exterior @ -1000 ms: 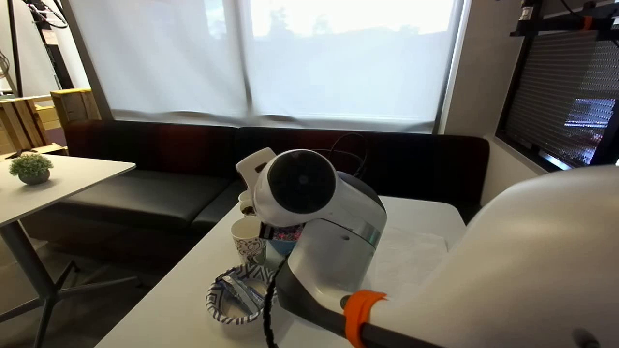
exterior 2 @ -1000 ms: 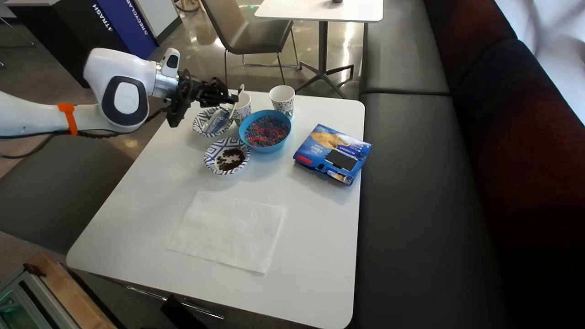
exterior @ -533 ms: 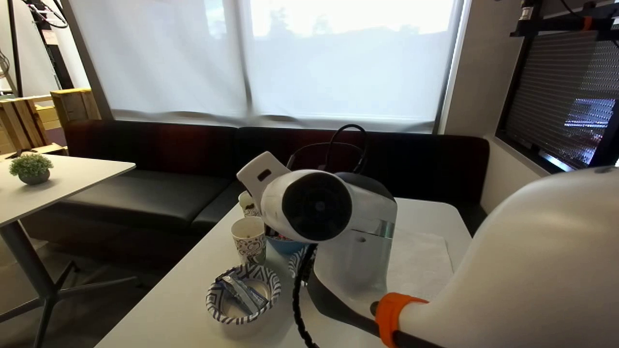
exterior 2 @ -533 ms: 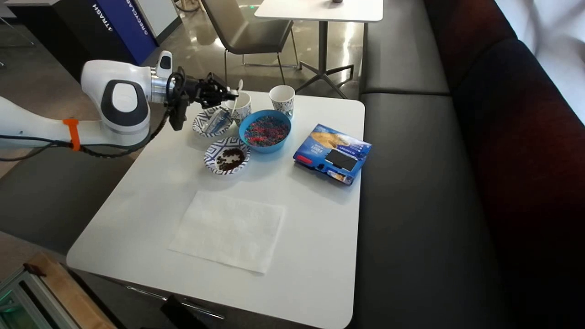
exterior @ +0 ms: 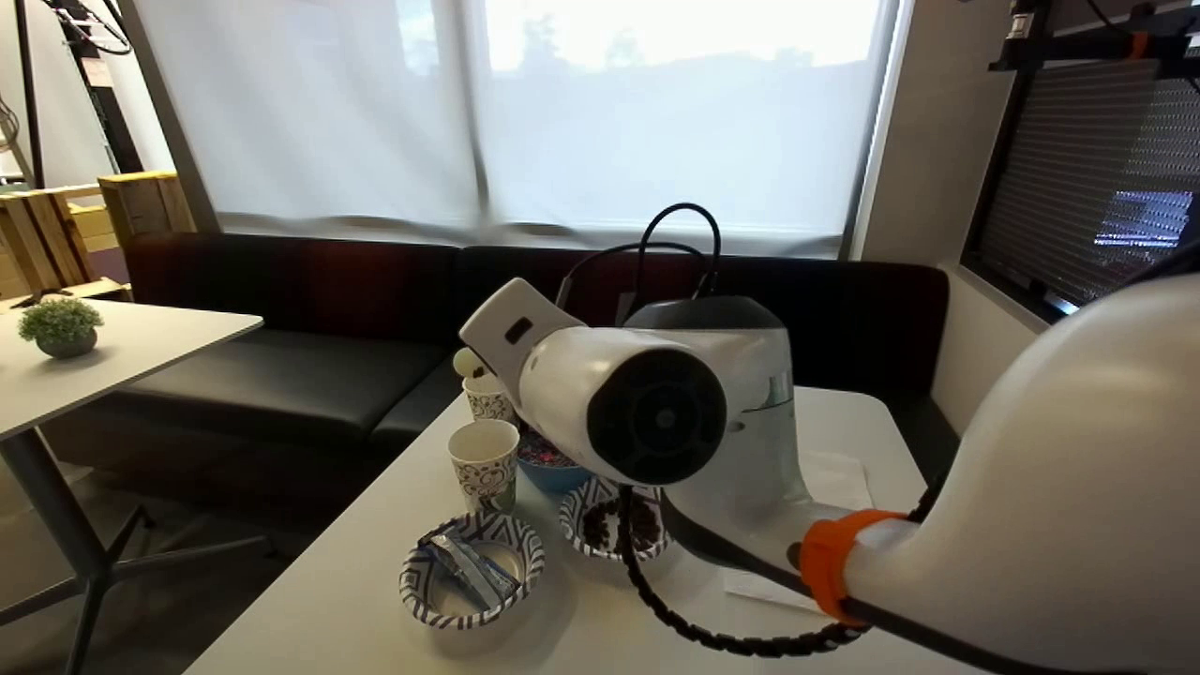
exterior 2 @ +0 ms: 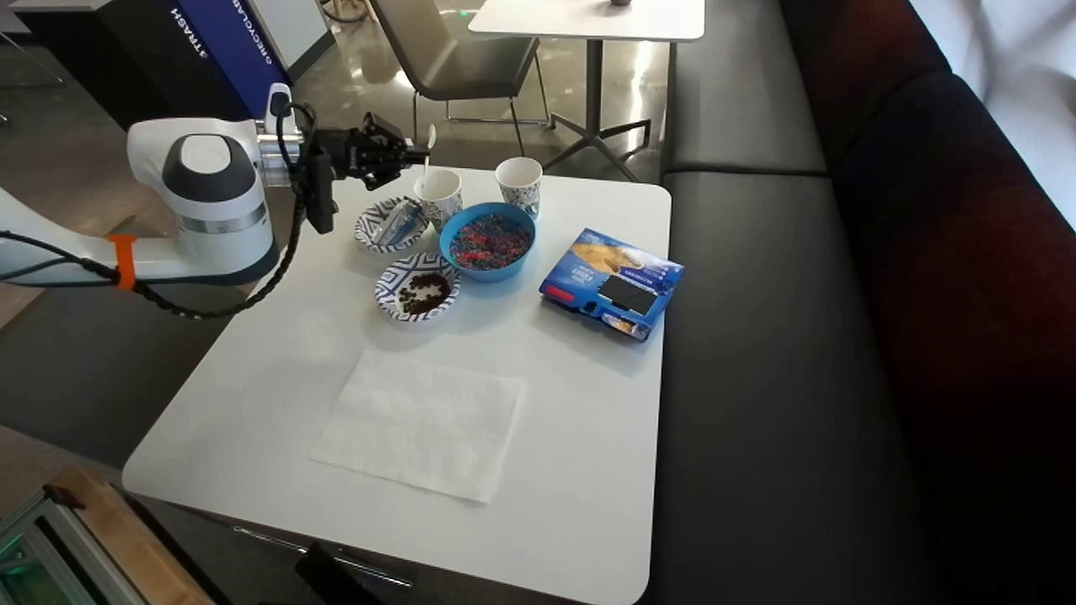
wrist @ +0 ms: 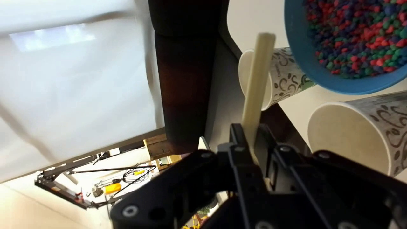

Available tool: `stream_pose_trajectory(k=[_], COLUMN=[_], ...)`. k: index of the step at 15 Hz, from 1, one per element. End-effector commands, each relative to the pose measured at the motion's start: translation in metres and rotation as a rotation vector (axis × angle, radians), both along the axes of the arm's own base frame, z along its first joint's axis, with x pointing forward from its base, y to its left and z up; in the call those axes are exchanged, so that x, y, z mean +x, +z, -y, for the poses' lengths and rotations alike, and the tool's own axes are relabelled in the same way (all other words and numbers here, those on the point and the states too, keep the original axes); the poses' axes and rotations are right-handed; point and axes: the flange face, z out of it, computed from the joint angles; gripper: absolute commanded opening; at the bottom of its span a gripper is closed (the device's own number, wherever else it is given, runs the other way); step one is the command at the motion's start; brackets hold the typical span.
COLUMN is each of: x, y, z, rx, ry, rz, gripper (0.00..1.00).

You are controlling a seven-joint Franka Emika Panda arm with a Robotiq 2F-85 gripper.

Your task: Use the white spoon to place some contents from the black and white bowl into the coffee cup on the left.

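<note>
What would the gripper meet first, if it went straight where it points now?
Perhaps the farther patterned cup, though depth is unclear and the gripper may pass above it.

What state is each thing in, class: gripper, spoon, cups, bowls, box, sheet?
White spoon: held, wide end up
Gripper: shut on the spoon
Striped crumb bowl: upright, holding dark crumbs
Striped packet bowl: upright, holding silvery packets
Cup nearer the packets: upright, lidless
Other cup: upright, lidless
Blue bowl: upright, holding coloured bits
Blue box: lying flat; open or shut unclear
White sheet: spread flat
</note>
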Motion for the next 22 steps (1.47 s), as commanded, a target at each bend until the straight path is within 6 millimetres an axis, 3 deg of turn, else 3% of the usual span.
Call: stream_pose_trajectory(k=[1,4,7,10,12,18,22], x=[-0.008,-0.008,-0.009,-0.006,-0.006,-0.005,-0.008], y=[0.018,0.024,0.015,-0.003,0.003,0.059,0.087], z=[-0.003,-0.012,-0.014,-0.001,0.006,0.017,0.041], rx=[-0.036,-0.069,-0.088,-0.068,-0.006,0.153,0.276], ry=[0.021,0.023,0.008,-0.084,-0.216,-0.417,-0.511], rz=[0.051,0.079,0.089,0.092,0.054,-0.017,-0.068], gripper=[0.03,0.03,0.03,0.03,0.03,0.03,0.03])
